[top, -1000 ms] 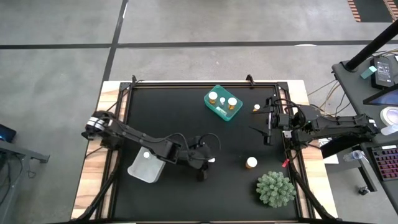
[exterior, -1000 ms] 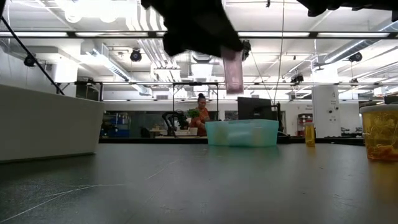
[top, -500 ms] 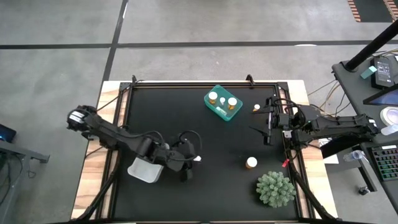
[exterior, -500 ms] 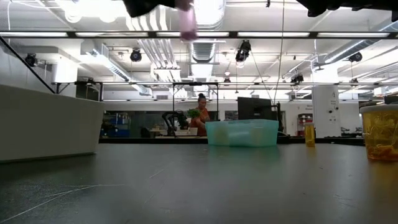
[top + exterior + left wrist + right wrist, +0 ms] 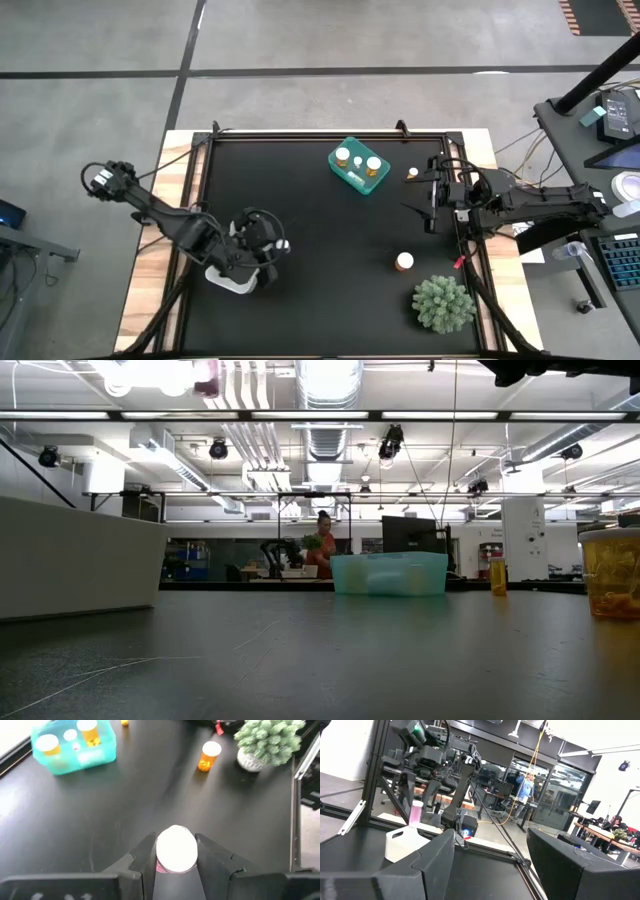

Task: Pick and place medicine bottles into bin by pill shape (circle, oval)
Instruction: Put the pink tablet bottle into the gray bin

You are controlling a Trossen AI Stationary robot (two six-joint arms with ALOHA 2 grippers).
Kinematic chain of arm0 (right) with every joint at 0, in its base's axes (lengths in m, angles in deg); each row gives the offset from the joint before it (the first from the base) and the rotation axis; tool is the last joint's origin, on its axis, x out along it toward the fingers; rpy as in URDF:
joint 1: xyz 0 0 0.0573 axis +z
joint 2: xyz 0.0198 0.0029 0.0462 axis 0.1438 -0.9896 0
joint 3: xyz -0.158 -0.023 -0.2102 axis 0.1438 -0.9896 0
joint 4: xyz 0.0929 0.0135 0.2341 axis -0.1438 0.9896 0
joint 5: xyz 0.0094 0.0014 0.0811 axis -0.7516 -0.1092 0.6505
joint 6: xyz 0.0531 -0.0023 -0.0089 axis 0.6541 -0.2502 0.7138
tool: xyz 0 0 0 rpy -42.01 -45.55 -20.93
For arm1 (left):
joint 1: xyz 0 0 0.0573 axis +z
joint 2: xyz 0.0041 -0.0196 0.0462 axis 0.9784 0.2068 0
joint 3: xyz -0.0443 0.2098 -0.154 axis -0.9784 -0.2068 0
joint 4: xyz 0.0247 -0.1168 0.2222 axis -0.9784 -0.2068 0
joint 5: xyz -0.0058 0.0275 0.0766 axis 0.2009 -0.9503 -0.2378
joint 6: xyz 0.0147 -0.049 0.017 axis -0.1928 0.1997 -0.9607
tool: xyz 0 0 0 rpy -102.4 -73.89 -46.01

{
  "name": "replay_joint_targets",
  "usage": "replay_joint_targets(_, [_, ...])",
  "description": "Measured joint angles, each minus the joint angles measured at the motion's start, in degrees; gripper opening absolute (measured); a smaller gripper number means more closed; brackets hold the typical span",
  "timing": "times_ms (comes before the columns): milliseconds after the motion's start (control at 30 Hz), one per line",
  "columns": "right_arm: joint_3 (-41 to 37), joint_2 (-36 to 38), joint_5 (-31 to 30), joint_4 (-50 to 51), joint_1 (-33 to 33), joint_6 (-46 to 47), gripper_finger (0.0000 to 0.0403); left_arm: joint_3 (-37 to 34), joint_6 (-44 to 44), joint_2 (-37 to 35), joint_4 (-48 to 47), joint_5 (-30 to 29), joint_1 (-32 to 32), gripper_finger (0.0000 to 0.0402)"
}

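Note:
My left gripper [image 5: 277, 246] is shut on a pink-bodied medicine bottle with a white cap [image 5: 176, 848]. It holds the bottle in the air at the near left, beside a white bin [image 5: 228, 279] that the arm largely covers. The right wrist view shows the pink bottle [image 5: 415, 814] above the white bin [image 5: 402, 842]. A teal bin [image 5: 358, 167] at the far middle holds three bottles. An amber bottle [image 5: 404, 262] stands on the mat, and a small one [image 5: 412, 173] stands near my right gripper [image 5: 428, 205], which waits open at the right edge. My left gripper pinches the bottle's pink body [image 5: 161, 866] just below the white cap, one finger [image 5: 142, 857] on each side. The fingers slant downward from the table's left. The bottle is lifted clear of the mat, roughly upright with its cap up.
A green spiky plant [image 5: 443, 304] stands at the near right corner. The black mat [image 5: 330, 230] has wooden table edges on both sides. The low view shows the teal bin [image 5: 388, 573] and an amber bottle [image 5: 610, 572] at the right.
My left gripper has carried the pink bottle up and toward the table's left edge, from the middle of the mat to beside the white bin, rolling somewhat on the way. It has stayed shut on the bottle. In the low view the bottle has risen to the picture's top.

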Motion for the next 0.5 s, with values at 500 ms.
replay_joint_targets(500, [0.0, 0.0, 0.0, 0.0, 0.0, 0.0, 0.024, -0.61, 7.59, -0.32, -7.37, 0.09, -1.96, 0.0098])
